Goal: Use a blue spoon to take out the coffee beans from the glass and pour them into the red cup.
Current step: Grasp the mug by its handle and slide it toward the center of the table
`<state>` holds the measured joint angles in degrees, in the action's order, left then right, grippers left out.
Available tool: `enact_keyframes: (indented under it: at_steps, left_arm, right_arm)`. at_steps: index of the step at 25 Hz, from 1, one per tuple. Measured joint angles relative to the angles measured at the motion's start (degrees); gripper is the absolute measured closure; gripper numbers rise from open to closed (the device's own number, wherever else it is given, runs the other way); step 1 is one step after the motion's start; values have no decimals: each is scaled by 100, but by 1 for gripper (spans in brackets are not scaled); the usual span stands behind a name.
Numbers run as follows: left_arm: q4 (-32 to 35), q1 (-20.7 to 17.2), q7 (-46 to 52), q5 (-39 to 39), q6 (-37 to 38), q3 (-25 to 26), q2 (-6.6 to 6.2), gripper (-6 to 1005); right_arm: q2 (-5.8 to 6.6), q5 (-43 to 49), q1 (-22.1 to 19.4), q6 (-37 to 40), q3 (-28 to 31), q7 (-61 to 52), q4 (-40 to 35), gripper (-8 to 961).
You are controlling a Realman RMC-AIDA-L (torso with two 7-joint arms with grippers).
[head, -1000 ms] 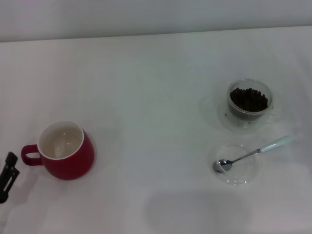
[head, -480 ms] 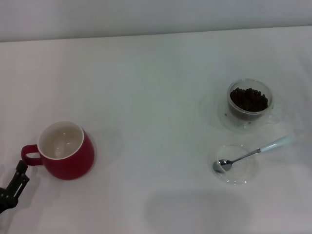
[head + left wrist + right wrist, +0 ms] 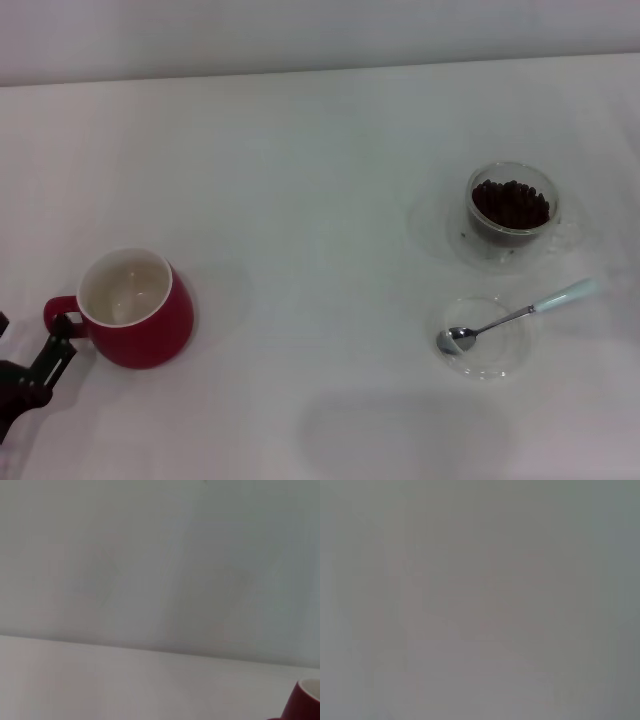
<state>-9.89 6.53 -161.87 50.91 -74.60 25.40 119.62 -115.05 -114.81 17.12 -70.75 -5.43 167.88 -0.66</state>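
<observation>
White tabletop (image 3: 300,180) fills the head view, with a pale wall behind it. On the robot's left stands the red cup (image 3: 135,310), squat, white inside and empty, its loop handle turned toward the table's left edge. The left gripper (image 3: 45,365) sits low at that edge, its dark tip touching or just beside the handle; its fingers are spread. The left wrist view shows only a sliver of the red cup (image 3: 305,702).

Well apart, on the right side, is the glass (image 3: 511,212), clear and double-walled, holding dark coffee beans (image 3: 510,203) up to near its rim. Just in front of it lies a flat clear dish (image 3: 487,337), and across this rests the spoon (image 3: 520,315): shiny bowl down in the dish, pale blue handle slanting up and out toward the right and the far side, overhanging the dish rim.

The right gripper is not in view; its wrist picture is blank grey. The spoon lies on the right arm's side, far across from the left gripper, so I judge the right arm better placed to take it by the handle end.
</observation>
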Motion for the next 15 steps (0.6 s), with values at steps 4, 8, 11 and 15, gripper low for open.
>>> enact_keyframes:
  at_steps: [4, 8, 11, 15]
  left_arm:
    - [-7, 82, 1, 0, 50, 0, 0, 185]
    - [-14, 213, 2, 7, 200, 0, -6, 185]
    - [-65, 270, 4, 10, 393, 1, 2, 186]
    - [-144, 311, 5, 9, 549, 0, -3, 186]
  right_arm:
    - [0, -5, 4, 10, 12, 8, -2, 80]
    - [0, -9, 18, 17, 18, 14, -4, 80]
    - [0, -18, 15, 19, 18, 9, -4, 80]
    - [0, -35, 10, 23, 17, 10, -4, 80]
